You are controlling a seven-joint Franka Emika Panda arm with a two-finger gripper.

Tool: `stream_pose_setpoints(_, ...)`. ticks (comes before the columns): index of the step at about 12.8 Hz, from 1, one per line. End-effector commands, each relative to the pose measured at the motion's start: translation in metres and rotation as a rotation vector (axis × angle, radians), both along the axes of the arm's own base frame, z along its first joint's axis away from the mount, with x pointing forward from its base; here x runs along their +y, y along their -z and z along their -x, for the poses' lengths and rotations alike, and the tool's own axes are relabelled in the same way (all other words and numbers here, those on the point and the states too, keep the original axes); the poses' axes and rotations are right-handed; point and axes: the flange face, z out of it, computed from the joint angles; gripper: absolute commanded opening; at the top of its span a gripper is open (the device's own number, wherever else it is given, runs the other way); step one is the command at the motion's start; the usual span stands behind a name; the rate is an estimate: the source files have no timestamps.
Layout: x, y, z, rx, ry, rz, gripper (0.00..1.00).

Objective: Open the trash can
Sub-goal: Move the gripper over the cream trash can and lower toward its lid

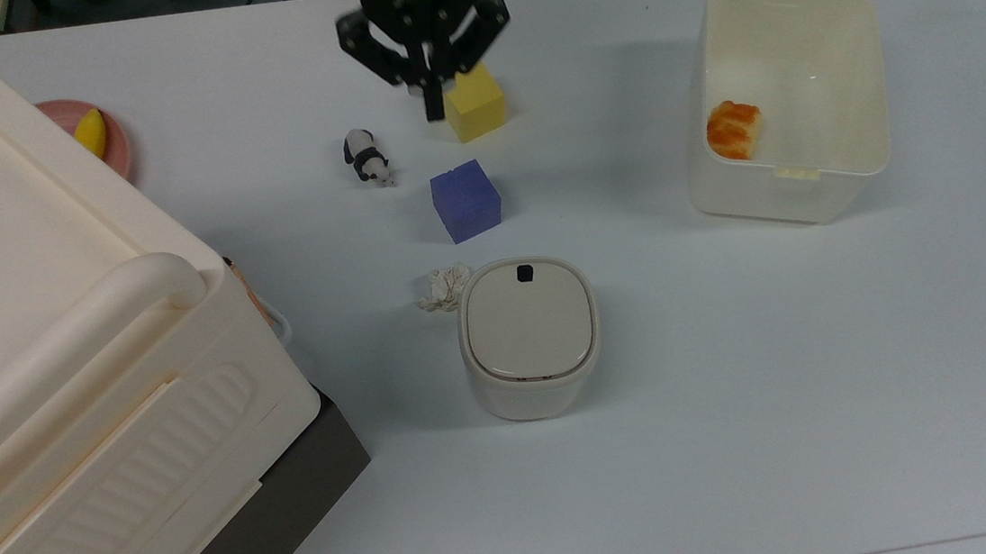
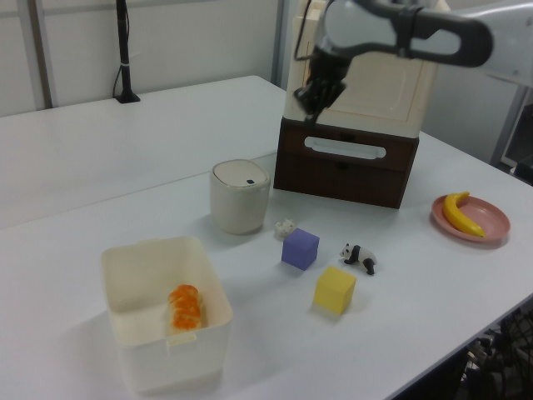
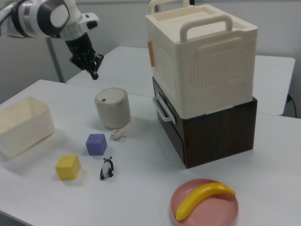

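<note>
Here we see the gripper (image 3: 93, 74) aloft, jaws pressed narrowly together, holding nothing; the lidded trash can (image 3: 112, 108) stands on the table (image 3: 42, 94) well below the jaws, apart from them.

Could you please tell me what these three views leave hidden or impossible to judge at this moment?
- Trash can interior: covered by its closed lid in the top view.
- Yellow cube: a corner is hidden by the gripper in the top view.
- Tub contents: blocked by its wall in the right view.
- Arm: cut off by the top view's upper edge.
</note>
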Motion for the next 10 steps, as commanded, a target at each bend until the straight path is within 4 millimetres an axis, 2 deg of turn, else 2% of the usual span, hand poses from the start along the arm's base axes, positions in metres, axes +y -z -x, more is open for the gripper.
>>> stream_pose_setpoints(1,0.008,0.026,-0.018,-0.018,-0.079,0.018,0.0)
stream_pose_setpoints(4,0.013,0.043,-0.024,0.009,-0.171,0.036,0.0)
stream_pose_setpoints(5,0.023,0.054,-0.027,0.018,-0.208,0.042,0.0)
stream_pose_setpoints(8,0.027,0.076,-0.042,0.01,-0.27,0.046,0.0)
stream_pose_setpoints(10,0.043,0.09,-0.05,-0.021,-0.285,0.037,0.0)
